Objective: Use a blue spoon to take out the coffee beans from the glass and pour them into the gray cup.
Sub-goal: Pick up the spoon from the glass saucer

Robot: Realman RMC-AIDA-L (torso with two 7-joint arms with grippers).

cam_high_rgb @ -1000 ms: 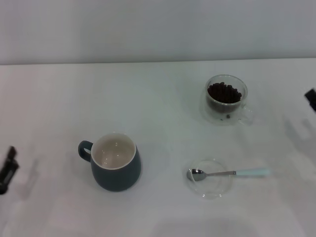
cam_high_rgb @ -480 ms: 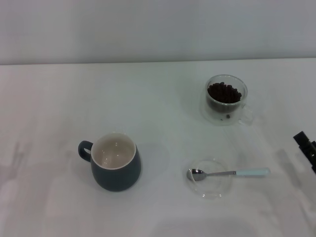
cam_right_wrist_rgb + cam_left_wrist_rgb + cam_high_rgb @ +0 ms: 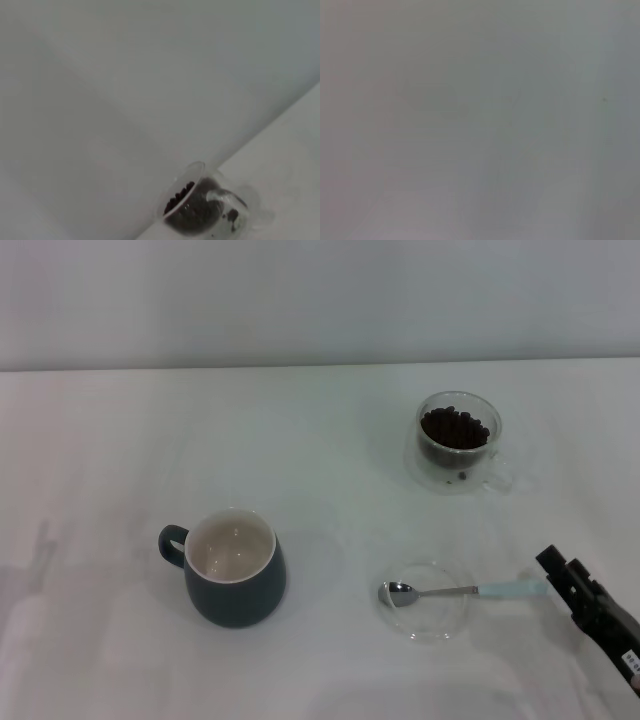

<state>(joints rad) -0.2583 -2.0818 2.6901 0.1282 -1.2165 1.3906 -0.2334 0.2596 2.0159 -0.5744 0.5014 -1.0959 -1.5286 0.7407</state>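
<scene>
The blue spoon [image 3: 462, 590] lies flat with its silver bowl on a clear glass saucer [image 3: 440, 623] and its pale blue handle pointing right. My right gripper [image 3: 562, 568] is open, low at the right, its fingertips just past the handle's end. The glass [image 3: 458, 468] stands at the back right with the coffee beans [image 3: 455, 427] in it. It also shows in the right wrist view [image 3: 235, 212], beans [image 3: 182, 197] inside. The gray cup [image 3: 240, 595] stands front left, handle to the left, its cream inside empty. My left gripper is out of view.
The white table [image 3: 320, 450] ends at a pale wall at the back. The left wrist view shows only a bare pale surface.
My right gripper came from the right edge down and inward to the end of the spoon's handle. My left gripper, seen at the left edge a second ago, has left the head view.
</scene>
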